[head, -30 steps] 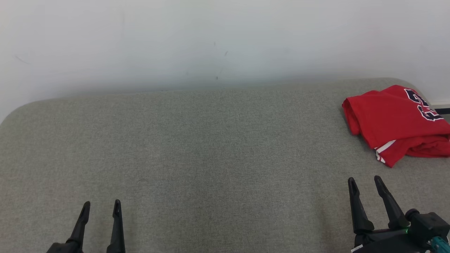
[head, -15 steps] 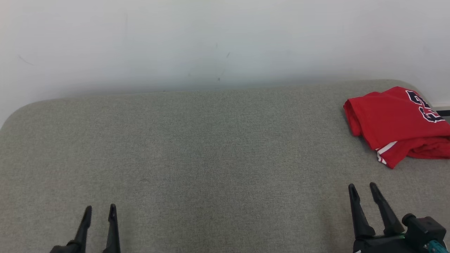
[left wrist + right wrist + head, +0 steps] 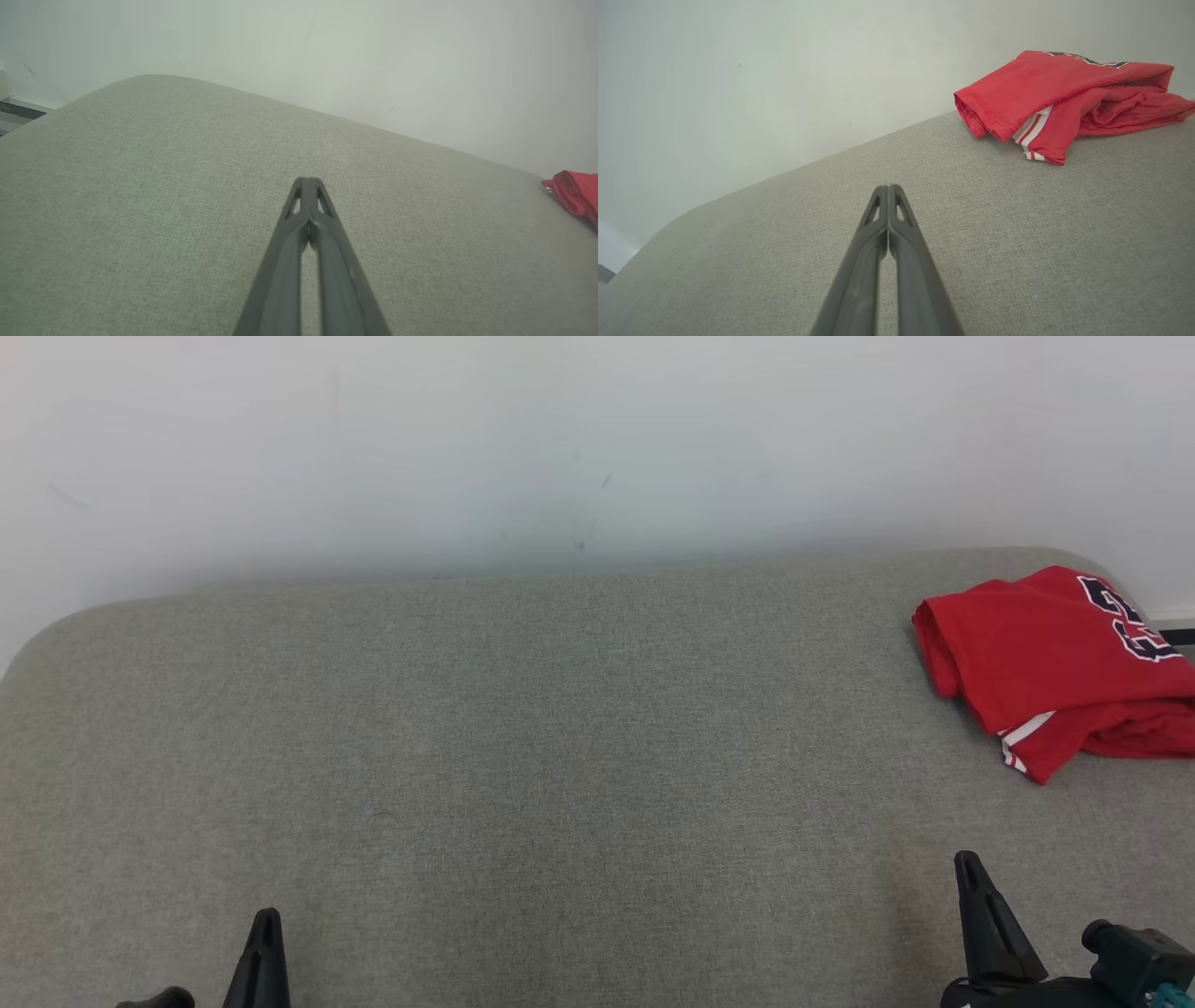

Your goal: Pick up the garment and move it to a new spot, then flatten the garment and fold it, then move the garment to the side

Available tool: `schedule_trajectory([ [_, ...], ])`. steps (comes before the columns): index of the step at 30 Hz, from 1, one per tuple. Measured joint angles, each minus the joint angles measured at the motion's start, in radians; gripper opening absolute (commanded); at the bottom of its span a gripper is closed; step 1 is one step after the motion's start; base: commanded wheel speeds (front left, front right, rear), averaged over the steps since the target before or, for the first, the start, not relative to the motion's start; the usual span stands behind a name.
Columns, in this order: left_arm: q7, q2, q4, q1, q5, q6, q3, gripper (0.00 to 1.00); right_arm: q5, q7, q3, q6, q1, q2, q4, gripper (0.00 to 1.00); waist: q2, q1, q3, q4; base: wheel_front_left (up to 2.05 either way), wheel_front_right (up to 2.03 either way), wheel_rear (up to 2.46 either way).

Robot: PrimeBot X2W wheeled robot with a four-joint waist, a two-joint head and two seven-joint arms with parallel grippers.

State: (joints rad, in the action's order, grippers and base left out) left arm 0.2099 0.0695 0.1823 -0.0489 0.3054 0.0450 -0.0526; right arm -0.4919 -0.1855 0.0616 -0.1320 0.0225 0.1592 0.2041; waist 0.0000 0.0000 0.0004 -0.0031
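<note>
Grey padded surface (image 3: 560, 728) with a red jersey (image 3: 1036, 653) lying at its far right.
A white wall (image 3: 597, 429) backs the surface. I see the jersey bunched in loose folds close to that wall, dark numerals on top, a white-striped hem toward the near side. My left gripper (image 3: 265, 922) sits at the near left and my right gripper (image 3: 967, 864) at the near right, each with fingers pressed tip to tip, pinching nothing, well apart from the jersey.
</note>
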Motion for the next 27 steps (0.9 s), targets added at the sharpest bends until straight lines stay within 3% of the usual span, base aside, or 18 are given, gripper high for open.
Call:
schedule_trajectory([
  [27,-0.111,-0.007,0.022,0.047,0.454,0.027,-0.019,0.00,-0.396,0.099,-0.056,0.000,-0.044,-0.034,0.015,0.00,0.0000,0.0000,0.000,0.001,0.00,0.00,0.00],
])
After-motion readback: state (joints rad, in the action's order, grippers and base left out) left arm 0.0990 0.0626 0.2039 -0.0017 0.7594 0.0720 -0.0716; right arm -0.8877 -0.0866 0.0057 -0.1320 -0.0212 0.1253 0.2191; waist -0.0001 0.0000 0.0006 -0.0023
